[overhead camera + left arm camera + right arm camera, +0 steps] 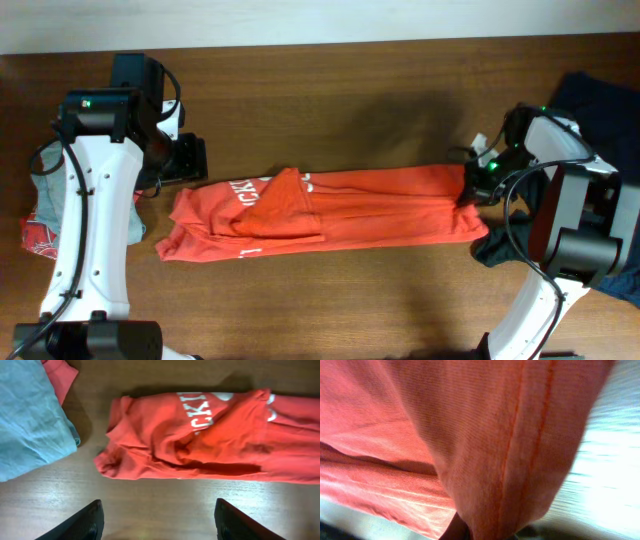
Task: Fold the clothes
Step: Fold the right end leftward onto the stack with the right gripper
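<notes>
"Orange-red T-shirt (340, 208), where was it?"

"Folded into a long strip across the middle of the wooden table (330, 80), with white lettering near its left end."

"And the right gripper (478, 186)?"

"Pressed together on the strip's right end. Its own camera saw little but red cloth and a stitched hem."

"The left gripper (188, 158)?"

"Spread wide, hanging just by the shirt's far left corner, apart from the cloth."

"Other clothes?"

"A navy garment (600, 100) lay at the right edge, and a teal-and-red pile (40, 215) at the left."
</notes>
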You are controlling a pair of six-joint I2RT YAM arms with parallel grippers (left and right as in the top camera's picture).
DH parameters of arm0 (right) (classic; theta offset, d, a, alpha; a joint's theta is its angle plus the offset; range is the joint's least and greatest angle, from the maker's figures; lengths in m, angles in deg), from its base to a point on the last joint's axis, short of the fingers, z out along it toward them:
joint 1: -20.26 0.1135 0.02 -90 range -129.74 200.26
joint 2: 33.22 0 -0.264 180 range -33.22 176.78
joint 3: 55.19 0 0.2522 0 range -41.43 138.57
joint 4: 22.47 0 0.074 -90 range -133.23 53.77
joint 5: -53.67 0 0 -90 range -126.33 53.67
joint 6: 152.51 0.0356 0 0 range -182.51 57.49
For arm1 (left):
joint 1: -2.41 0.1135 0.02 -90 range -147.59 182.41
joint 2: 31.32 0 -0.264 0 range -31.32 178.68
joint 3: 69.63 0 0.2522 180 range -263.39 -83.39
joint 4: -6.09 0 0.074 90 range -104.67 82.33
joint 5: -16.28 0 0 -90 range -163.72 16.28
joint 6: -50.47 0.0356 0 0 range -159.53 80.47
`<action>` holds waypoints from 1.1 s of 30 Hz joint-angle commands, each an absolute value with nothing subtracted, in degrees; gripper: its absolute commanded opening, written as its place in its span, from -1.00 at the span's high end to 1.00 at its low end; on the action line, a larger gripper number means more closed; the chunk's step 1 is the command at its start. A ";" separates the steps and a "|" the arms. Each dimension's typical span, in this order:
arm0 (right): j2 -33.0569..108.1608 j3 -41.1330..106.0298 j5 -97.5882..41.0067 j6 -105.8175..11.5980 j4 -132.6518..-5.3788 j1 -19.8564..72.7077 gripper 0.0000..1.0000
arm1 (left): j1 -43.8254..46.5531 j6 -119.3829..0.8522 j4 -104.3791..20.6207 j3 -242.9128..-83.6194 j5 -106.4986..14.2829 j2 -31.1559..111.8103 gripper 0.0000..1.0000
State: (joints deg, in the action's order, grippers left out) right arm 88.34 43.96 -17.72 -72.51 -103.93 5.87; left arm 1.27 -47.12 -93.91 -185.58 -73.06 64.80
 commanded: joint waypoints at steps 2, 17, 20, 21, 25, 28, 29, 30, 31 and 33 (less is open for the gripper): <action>82.72 51.82 -30.99 -63.35 -107.82 4.78 0.92 | 1.35 -47.63 -94.78 -185.06 -72.49 65.26 -0.41; 78.89 56.09 -33.42 -55.02 -113.13 30.81 0.92 | 1.35 -47.65 -94.94 -185.06 -72.42 65.26 -0.42; 79.09 56.09 -33.44 -52.64 -110.10 37.04 0.92 | 1.35 -47.63 -94.94 -185.06 -72.42 65.26 -0.42; 79.31 56.09 -33.44 -52.05 -109.37 38.35 0.92 | 1.35 -47.63 -94.94 -185.06 -72.42 65.26 -0.42; 80.95 56.06 -33.42 -50.80 -107.93 43.03 0.92 | 1.35 -47.63 -94.94 -185.06 -72.42 65.26 -0.42; 82.00 55.98 -33.42 -50.80 -107.28 45.50 0.92 | 1.35 -47.60 -94.94 -185.06 -72.42 65.26 -0.42; 82.26 55.98 -33.42 -50.80 -106.97 46.30 0.92 | 1.35 -47.63 -94.94 -185.06 -72.42 65.26 -0.42; 82.39 55.98 -33.42 -50.80 -106.71 46.85 0.92 | 1.35 -47.63 -94.92 -185.06 -72.42 65.26 -0.42; 82.59 55.98 -33.42 -50.80 -106.45 47.29 0.92 | 1.35 -47.63 -94.94 -185.06 -72.42 65.26 -0.42; 82.68 55.98 -33.42 -50.80 -105.99 48.10 0.92 | 1.35 -47.63 -94.94 -185.06 -72.42 65.26 -0.42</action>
